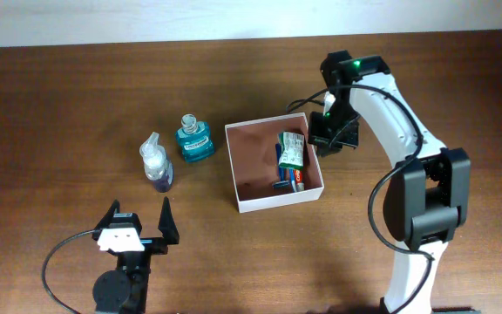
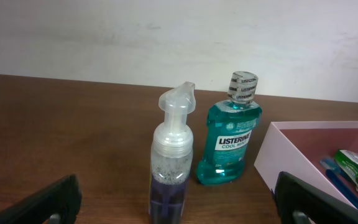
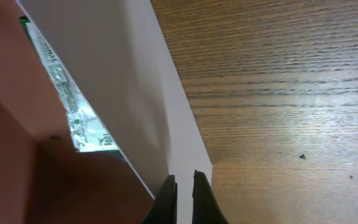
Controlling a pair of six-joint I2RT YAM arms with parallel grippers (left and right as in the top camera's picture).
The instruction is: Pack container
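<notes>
The container [image 1: 273, 208], a shallow white box with a pinkish-brown inside, sits at mid-table. Inside it lie a green-and-white packet [image 1: 292, 150] and a blue-and-red item [image 1: 290, 180]. My right gripper [image 1: 325, 139] is at its far right corner. In the right wrist view the gripper [image 3: 184, 186] is shut beside the container's white wall [image 3: 123, 81], both fingers on the outer side. My left gripper [image 1: 139, 209] stands wide open near the front left edge. It faces a clear pump bottle [image 2: 171, 162] with purple liquid, which stands a little ahead of the fingers and centred between them.
A teal mouthwash bottle [image 1: 194, 139] stands upright between the pump bottle [image 1: 156, 166] and the container's left wall [image 2: 272, 163]. The packet [image 3: 67, 93] lies against the inner wall near the right fingers. Bare wood lies to the right of the container.
</notes>
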